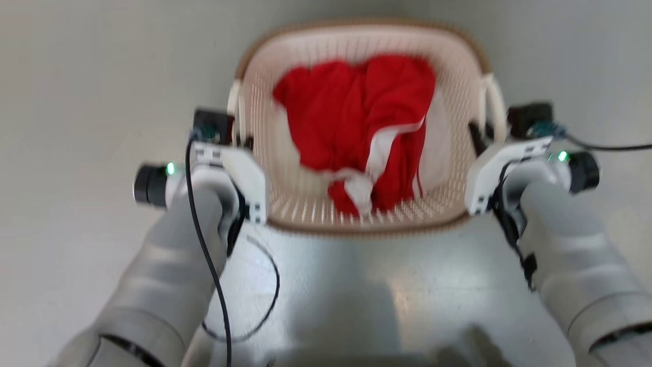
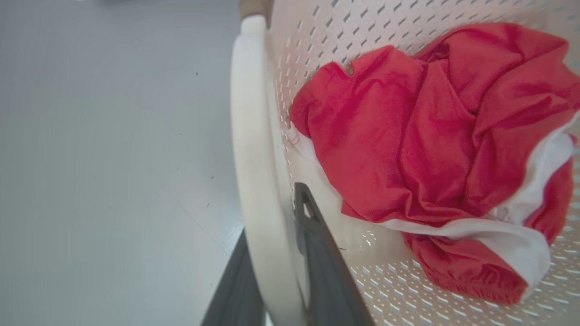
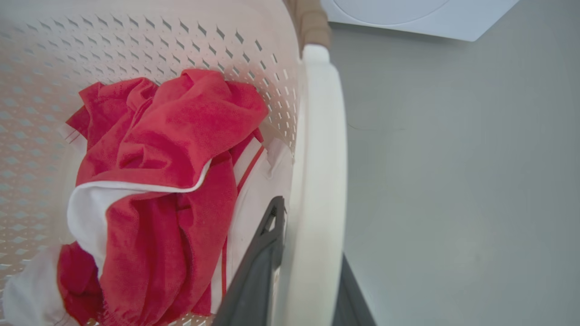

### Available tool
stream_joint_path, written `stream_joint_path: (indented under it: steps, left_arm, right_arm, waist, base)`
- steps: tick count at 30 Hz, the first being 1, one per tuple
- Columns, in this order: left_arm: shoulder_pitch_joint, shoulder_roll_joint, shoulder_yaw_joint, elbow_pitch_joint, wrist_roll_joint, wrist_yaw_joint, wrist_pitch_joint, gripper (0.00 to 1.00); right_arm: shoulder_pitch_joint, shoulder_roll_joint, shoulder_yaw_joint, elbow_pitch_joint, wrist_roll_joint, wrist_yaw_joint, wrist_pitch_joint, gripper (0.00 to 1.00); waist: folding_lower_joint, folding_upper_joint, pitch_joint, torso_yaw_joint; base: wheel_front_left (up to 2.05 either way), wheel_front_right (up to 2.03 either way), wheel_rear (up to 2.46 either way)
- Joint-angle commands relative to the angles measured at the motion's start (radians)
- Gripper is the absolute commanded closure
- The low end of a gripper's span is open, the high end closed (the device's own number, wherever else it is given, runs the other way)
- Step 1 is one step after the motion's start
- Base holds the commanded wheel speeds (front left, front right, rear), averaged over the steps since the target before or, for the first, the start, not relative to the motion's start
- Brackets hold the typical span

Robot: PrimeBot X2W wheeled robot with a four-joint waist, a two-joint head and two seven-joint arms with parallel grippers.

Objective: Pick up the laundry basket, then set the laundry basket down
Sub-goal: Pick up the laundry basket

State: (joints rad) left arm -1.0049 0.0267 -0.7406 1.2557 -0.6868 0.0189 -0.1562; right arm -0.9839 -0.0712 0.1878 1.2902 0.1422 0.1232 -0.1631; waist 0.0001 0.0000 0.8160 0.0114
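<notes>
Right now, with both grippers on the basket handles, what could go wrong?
1. The left gripper and right gripper each pinch only a smooth handle, so the basket may slip or tilt if one arm rises faster.
2. The red clothes lie loose and could slide, shifting the weight.

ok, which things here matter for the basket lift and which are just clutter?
Job: laundry basket; left gripper and right gripper, fingers either side of its white handles.
Not the job: red-and-white cloth inside it; white appliance; black cable.
</notes>
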Motion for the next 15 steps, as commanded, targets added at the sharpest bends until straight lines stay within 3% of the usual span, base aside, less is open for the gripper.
stream_joint_path:
  steps: [1, 15]
  left_arm:
    - [0.047, 0.023, 0.001, -0.002, -0.006, 0.005, 0.006, 1.00]
    - [0.333, 0.023, -0.051, 0.000, -0.092, 0.008, 0.085, 1.00]
  right_arm:
    - [0.073, 0.021, 0.064, -0.022, 0.022, 0.008, 0.018, 1.00]
    - [0.335, 0.021, 0.344, -0.124, 0.251, 0.008, 0.194, 1.00]
  waist:
    - [-0.0001, 0.0000, -0.086, -0.016]
    - [-0.0001, 0.0000, -0.495, -0.054]
  base:
    - [0.00, 0.00, 0.00]
    - [0.00, 0.00, 0.00]
